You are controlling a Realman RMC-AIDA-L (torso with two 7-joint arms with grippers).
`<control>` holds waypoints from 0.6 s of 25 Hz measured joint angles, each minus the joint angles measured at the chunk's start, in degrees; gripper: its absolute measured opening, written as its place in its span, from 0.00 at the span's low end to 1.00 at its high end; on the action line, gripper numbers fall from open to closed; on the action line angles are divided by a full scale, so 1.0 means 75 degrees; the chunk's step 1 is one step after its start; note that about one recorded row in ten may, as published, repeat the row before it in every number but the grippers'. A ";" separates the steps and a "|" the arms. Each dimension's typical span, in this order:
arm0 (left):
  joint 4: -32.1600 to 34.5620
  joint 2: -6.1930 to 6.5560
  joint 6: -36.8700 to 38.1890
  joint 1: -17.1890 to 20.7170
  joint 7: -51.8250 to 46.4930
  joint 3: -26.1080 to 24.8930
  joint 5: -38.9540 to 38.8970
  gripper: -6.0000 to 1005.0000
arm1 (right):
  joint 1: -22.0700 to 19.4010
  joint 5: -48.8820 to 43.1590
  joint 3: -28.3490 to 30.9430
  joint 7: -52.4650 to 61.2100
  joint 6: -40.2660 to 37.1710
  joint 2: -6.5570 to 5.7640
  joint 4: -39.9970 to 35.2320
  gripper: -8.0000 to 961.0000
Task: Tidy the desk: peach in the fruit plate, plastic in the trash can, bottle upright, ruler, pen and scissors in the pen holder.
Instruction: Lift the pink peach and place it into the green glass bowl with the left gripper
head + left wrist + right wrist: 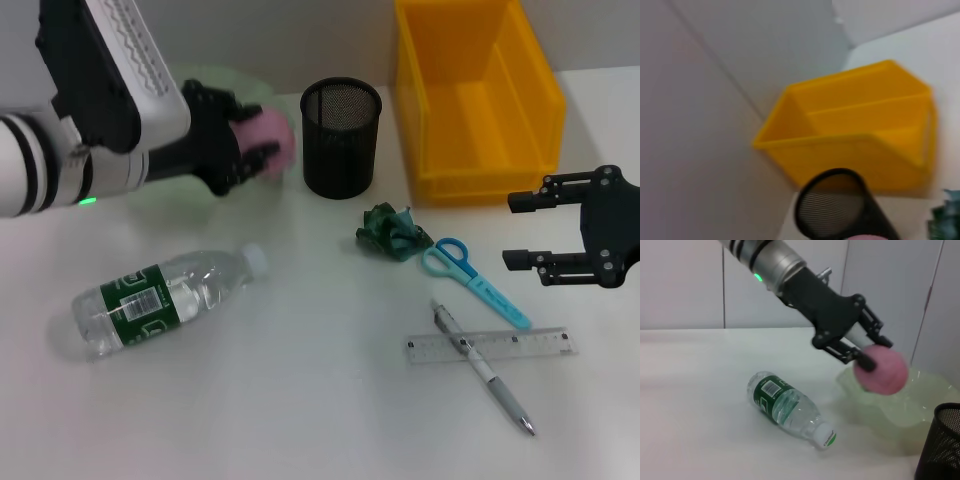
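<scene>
My left gripper is shut on a pink peach and holds it just above the pale green fruit plate. The right wrist view shows the peach over the plate. A clear bottle with a green label lies on its side at the front left. Crumpled green plastic, blue-handled scissors, a clear ruler and a silver pen lying across the ruler are on the right. The black mesh pen holder stands behind them. My right gripper is open and empty beside the scissors.
A yellow bin stands at the back right, beside the pen holder; it also shows in the left wrist view. The white desk runs to a wall at the back.
</scene>
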 joint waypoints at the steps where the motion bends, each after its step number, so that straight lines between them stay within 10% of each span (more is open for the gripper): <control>1: -0.0167 -0.0005 -0.0259 -0.0104 0.0000 0.0023 -0.0044 0.41 | 0.0000 0.0000 0.0000 0.0000 0.0000 0.0000 0.0000 0.65; 15: -0.2827 0.0012 -0.1836 -0.1625 0.0057 -0.0956 -0.0548 0.44 | 0.0013 0.0000 -0.0047 0.0000 0.0020 0.0045 -0.0042 0.65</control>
